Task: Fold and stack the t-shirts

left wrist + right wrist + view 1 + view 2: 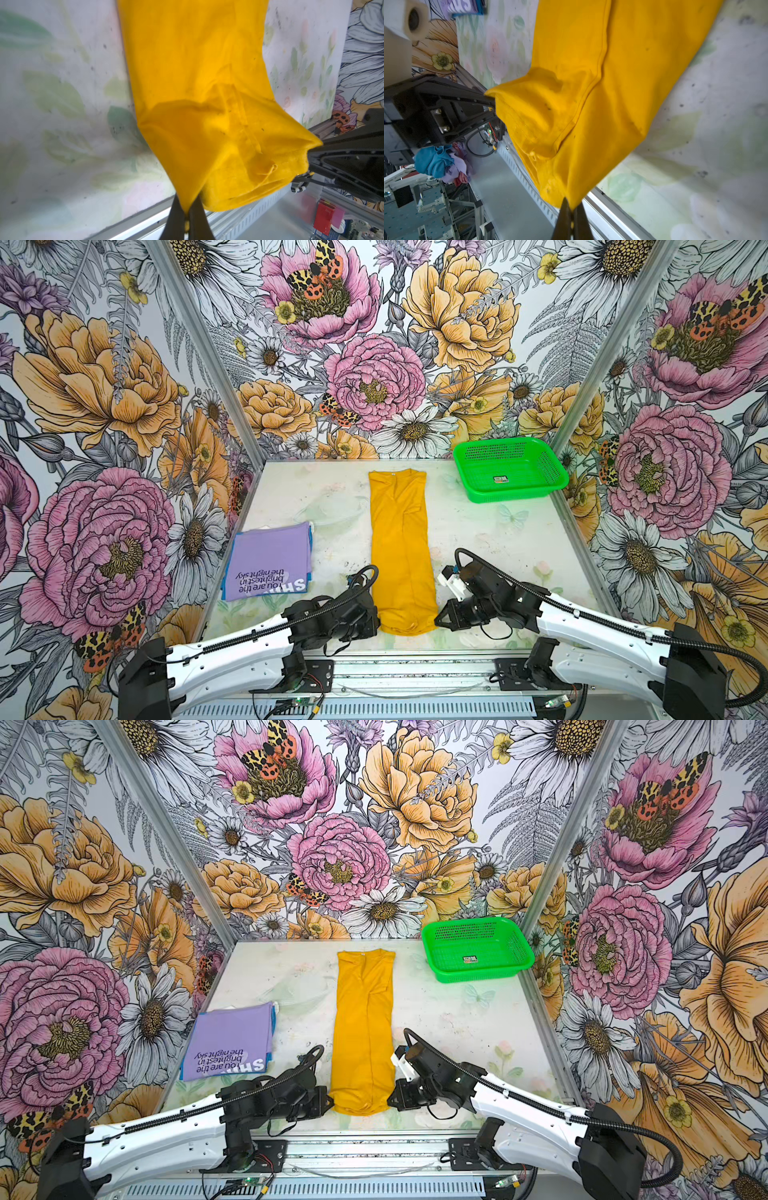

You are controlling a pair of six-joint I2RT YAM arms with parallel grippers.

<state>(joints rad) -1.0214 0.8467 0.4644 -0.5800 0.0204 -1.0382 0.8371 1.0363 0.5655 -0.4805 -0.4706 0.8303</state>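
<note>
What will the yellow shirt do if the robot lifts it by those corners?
It will probably droop: the yellow shirt is thin cloth, bunching where the left gripper and right gripper pinch it. It looks light, so it should lift easily. The long folded strip may sag in the middle.

Your left arm (232, 655), right arm (590, 632), white shells, black joints, ribbed black cables (249, 635), white bracket (455, 587) by right wrist, left gripper (188, 211) with black fingers (176, 218)

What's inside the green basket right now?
Only a small sticker shows on the floor of the green basket; no shirt shows in it. The strip of floor just behind its near wall is covered from both top views.
</note>
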